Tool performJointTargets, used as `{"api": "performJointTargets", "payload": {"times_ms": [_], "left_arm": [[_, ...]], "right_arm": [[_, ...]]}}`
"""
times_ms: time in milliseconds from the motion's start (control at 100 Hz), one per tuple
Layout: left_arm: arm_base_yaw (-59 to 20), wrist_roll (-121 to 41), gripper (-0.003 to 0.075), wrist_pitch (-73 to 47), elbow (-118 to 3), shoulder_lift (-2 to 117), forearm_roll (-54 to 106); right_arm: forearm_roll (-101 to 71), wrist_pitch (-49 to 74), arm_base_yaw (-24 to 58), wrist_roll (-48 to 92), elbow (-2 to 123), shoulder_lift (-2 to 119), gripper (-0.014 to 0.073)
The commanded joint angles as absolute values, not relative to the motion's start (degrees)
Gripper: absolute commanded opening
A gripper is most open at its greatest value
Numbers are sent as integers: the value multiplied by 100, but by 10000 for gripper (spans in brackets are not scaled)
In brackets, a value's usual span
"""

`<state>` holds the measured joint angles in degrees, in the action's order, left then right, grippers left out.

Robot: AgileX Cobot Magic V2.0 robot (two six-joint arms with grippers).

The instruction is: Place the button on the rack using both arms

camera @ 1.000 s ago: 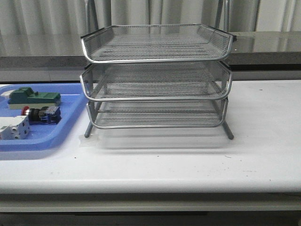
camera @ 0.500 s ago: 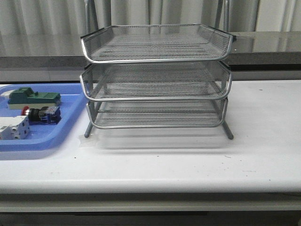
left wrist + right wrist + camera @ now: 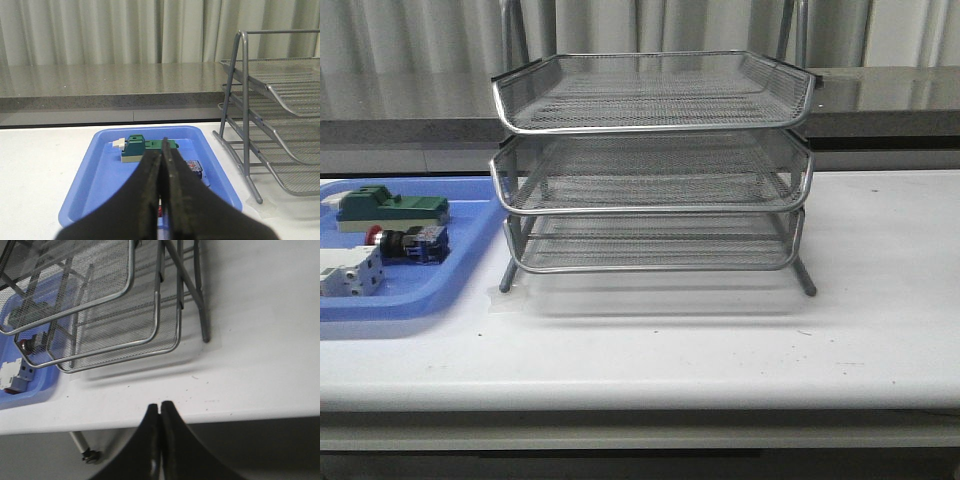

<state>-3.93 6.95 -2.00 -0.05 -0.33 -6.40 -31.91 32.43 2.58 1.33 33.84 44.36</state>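
The left gripper [image 3: 161, 170] is clenched with nothing between its fingers, hanging over the near end of the blue tray [image 3: 95, 192]. The right gripper [image 3: 160, 412] is likewise clenched and empty, out past the table's [image 3: 260, 365] front edge. Neither arm shows in the front view, so I judge the task at its first step: the pick has not begun.

The button [image 3: 408, 243] lies on its side in the tray, red head toward the left, between the white block [image 3: 348, 272] nearer the camera and the green block [image 3: 388, 207] behind it. To its right stands the rack [image 3: 655, 160], all three tiers bare.

Next, the left gripper must part its fingers and come down on the button without knocking either block.

Compared with a second ago, the front view shows nothing shifted: button, blocks and rack sit as they did.
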Motion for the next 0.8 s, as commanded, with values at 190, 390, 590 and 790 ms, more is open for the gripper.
{"api": "performJointTargets", "payload": {"times_ms": [190, 390, 590, 790], "left_arm": [[-436, 739, -20, 305, 276, -206, -610], [-436, 739, -20, 305, 276, -206, -610], [-436, 739, -20, 305, 276, -206, -610], [-436, 739, -20, 305, 276, -206, -610]], "right_arm": [[-4377, 2943, 226, 152, 3589, 5380, 7], [-4606, 2933, 226, 152, 3589, 5771, 310], [-4678, 2578, 230, 157, 3589, 5982, 381], [-5487, 2304, 230, 762, 3589, 6385, 381]]}}
